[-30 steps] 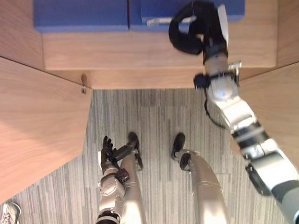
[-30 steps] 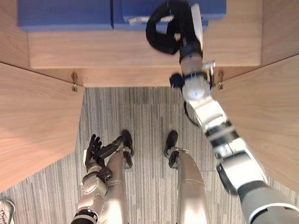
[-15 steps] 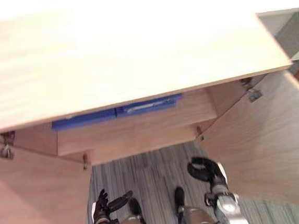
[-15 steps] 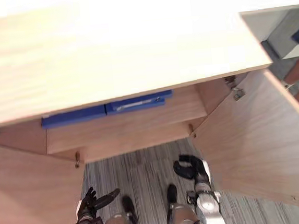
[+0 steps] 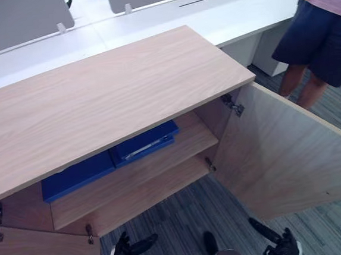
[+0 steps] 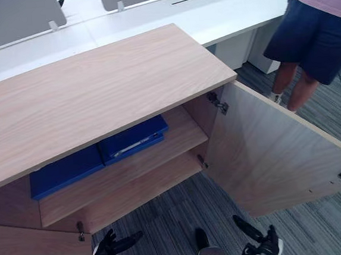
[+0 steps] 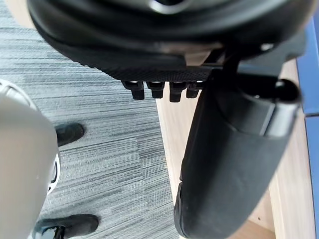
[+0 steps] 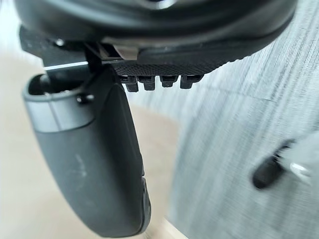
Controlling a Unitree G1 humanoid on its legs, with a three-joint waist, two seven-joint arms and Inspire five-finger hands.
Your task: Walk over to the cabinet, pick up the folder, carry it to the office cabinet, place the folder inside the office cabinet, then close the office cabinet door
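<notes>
Folder (image 5: 143, 144) sits inside the cabinet (image 5: 96, 98), your left hand (image 5: 123, 254) and right hand (image 5: 281, 250) released; next, swing the door (image 5: 280, 153) shut.

folder (image 5: 148, 140): rear hidden under cabinet top (image 5: 108, 97) | person (image 5: 321, 37): cut off above waist

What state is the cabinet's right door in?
Open: the right door stands swung wide off the cabinet, blue folders showing inside.

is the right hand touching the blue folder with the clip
Apart. The left eye view shows the right hand low over the carpet, the folder up on the cabinet shelf.
</notes>
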